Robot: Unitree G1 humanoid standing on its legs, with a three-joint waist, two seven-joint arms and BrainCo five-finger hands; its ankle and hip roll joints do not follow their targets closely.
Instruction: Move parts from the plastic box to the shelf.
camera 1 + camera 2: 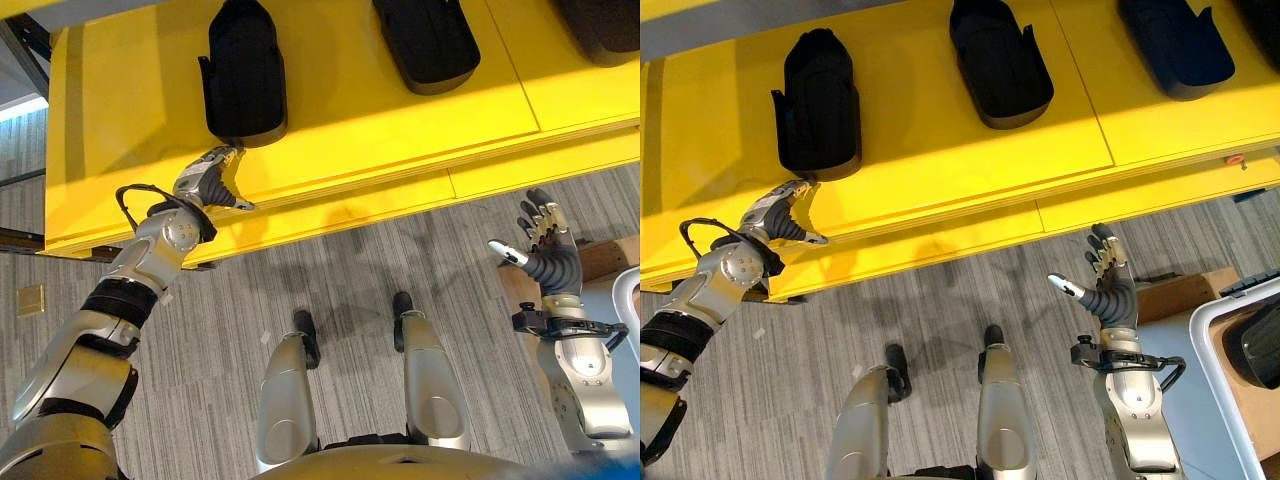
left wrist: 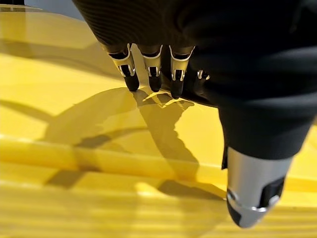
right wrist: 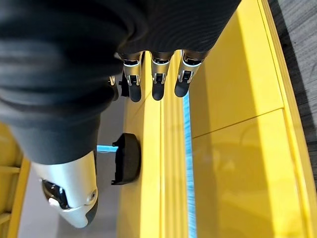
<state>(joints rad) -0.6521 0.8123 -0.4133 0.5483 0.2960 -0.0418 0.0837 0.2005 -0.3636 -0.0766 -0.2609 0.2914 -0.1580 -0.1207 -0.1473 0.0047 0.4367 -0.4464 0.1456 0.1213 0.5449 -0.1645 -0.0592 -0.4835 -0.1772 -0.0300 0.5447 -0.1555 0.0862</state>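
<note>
The yellow shelf point(image 1: 940, 170) already carries four black parts point(image 1: 818, 105) in a row, so you look to be between placements, with the left-most one just set down. Next you'd have to turn back to the plastic box point(image 1: 1240, 370) at your right, where another dark part point(image 1: 1262, 352) lies, and reach in. Your left hand point(image 1: 205, 180) hovers just in front of that left-most part, fingers point(image 2: 131, 74) relaxed and empty. Your right hand point(image 1: 1105, 285) is raised over the floor, spread, holding nothing.

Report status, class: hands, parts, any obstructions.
Left hand open, by the nearest black part on yellow shelf. Right hand open, empty, over floor. No obstruction seen.
</note>
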